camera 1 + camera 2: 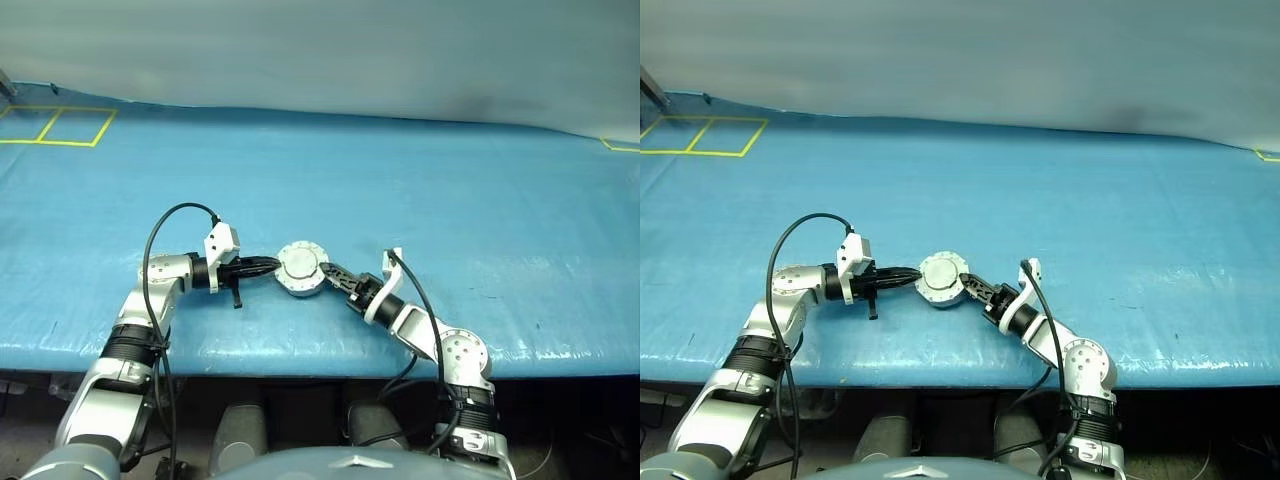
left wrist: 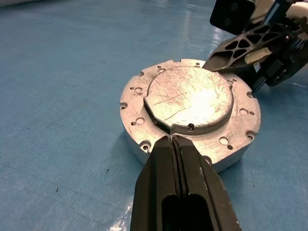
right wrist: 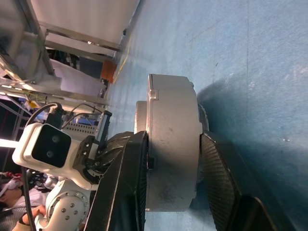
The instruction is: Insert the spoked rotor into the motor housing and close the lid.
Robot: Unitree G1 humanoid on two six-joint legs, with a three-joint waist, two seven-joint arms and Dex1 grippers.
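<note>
Your left gripper (image 2: 174, 144) is clenched, its fingers pressed together with nothing between them, and its tip touches the near rim of the motor housing (image 2: 139, 115). You see the lid (image 2: 190, 98) closed on top, plain grey face up. Your right gripper (image 3: 171, 159) grasps the housing from the opposite side, one finger on each face. Everything sits on the blue table (image 1: 450, 190).

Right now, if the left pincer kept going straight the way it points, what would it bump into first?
The round silver metal motor housing with its lid closed: the shut left pincer already sits at its rim, seemingly touching it.
</note>
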